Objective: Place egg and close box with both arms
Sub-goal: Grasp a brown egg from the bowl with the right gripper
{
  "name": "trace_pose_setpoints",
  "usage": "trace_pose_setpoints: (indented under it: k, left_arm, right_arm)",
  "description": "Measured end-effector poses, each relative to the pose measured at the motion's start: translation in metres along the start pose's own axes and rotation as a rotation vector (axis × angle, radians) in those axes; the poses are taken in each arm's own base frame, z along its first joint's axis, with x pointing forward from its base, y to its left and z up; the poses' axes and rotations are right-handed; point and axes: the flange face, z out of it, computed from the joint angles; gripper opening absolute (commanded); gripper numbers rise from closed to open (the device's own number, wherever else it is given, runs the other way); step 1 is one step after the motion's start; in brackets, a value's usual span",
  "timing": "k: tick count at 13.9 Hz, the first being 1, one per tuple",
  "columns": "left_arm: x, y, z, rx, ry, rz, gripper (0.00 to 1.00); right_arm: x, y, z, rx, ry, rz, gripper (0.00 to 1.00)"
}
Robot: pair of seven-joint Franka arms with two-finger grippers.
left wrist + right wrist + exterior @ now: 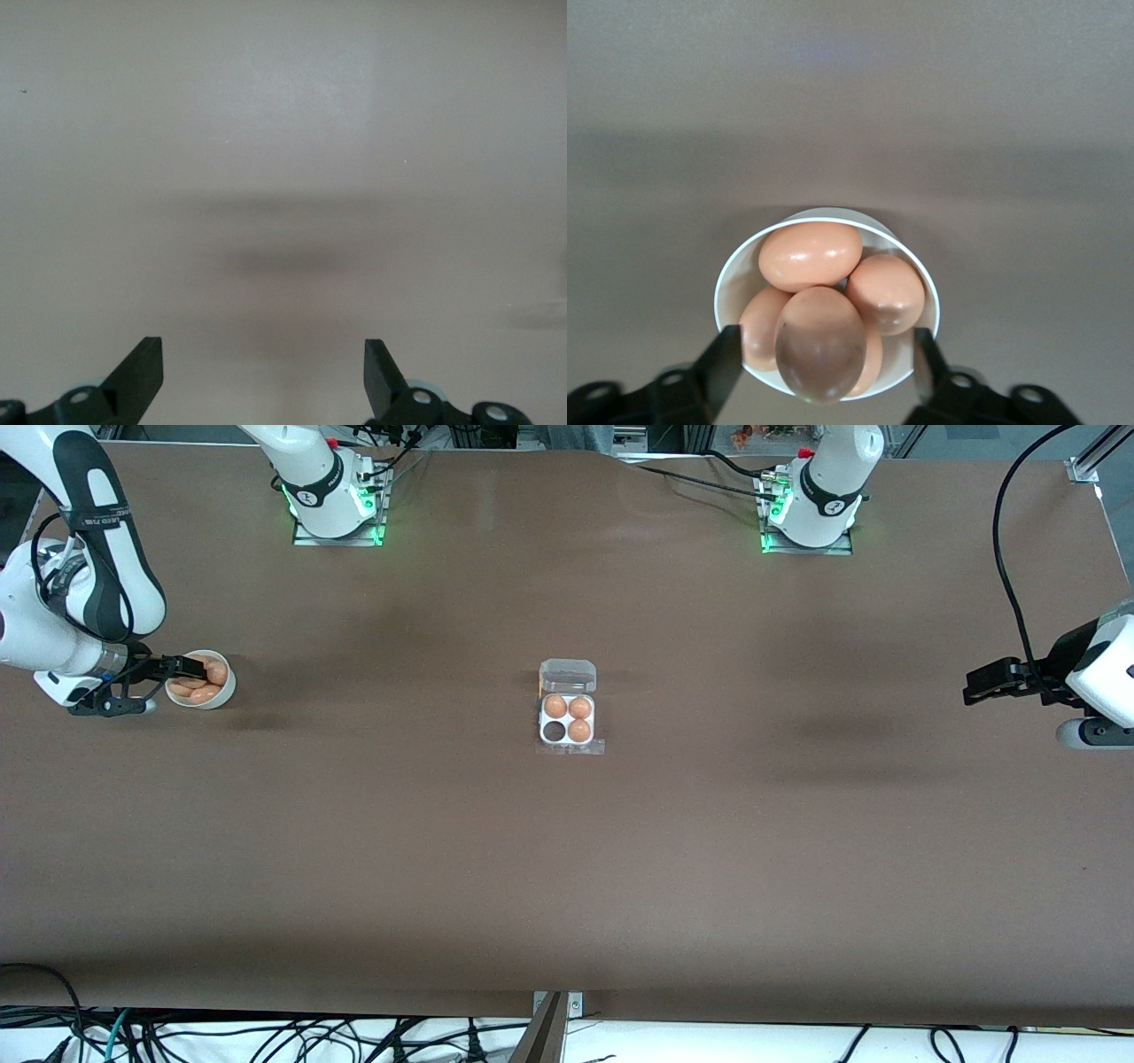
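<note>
Clear-plastic box (pixel 567 719) open, one cell dark | right gripper (pixel 824 367) spread over the egg bowl (pixel 222 691), fingertips in view | left gripper (pixel 263 372) parted, waiting over bare table (pixel 567 886)

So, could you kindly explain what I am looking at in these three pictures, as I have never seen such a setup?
Two white robot arms stand at a brown table. One picture looks down from across it; the other two come from cameras on each arm's wrist. Mid-table sits the box, lid open, holding three eggs with one cell empty. At the right arm's end a white bowl holds more eggs. The right gripper is over it, jaws open and holding nothing. The left gripper waits, jaws open, over bare table at the left arm's end.
</note>
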Motion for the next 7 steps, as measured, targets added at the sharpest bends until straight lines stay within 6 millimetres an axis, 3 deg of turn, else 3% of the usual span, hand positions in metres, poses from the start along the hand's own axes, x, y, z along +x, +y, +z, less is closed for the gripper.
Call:
trace_pose_setpoints:
  k: [3,7]
  left_arm:
    - [0.0000,0.0000,0.0000,0.000,0.000,0.000,1.00]
    - [0.0000,0.0000,0.0000,0.000,0.000,0.000,1.00]
  right_arm:
    - [0.0002,0.0000,0.0040,0.001,-0.008,0.000,0.61]
    - [0.0003,-0.0003,0.0057,0.002,-0.011,0.001,0.50]
